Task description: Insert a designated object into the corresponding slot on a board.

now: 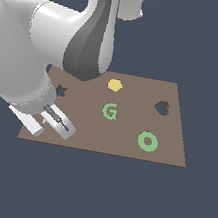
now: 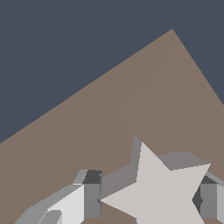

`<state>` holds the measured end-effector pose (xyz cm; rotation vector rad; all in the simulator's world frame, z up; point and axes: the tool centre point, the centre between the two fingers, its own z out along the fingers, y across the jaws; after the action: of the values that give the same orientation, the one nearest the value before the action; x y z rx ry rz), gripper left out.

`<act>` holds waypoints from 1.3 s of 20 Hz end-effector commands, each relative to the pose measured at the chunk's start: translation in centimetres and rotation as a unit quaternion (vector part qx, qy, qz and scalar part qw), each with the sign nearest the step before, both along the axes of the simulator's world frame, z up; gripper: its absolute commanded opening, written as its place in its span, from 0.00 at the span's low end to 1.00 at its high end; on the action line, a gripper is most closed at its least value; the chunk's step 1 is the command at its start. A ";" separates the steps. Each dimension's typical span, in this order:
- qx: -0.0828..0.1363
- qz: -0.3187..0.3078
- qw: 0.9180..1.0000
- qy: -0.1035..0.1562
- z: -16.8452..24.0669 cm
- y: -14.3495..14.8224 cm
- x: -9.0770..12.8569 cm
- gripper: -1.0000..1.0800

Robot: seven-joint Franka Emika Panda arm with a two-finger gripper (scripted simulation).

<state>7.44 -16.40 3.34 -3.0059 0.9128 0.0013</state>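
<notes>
The board (image 1: 125, 144) shows a flat, matt brown surface without grain or gloss. The star block (image 2: 164, 192) looks smooth, pale grey-white and unshiny, like plain plastic. The arm's white shell (image 1: 20, 49) carries a soft sheen; the gripper (image 2: 146, 199) fingers (image 2: 92, 199) appear matt grey.

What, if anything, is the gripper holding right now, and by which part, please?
The star block sits between the gripper fingers, one at an inner notch, the other at a point. They are clamped on it.
</notes>
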 end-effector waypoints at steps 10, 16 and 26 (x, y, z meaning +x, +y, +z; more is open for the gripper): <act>0.000 -0.157 0.988 -0.001 0.2 -1.6 -1.8 0.00; 0.000 -0.280 0.960 -0.001 0.3 -2.4 -3.5 0.00; 0.000 -0.475 0.880 -0.001 0.5 -2.7 -6.7 0.00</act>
<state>1.14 -19.12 3.84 -2.2761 2.1648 -0.0013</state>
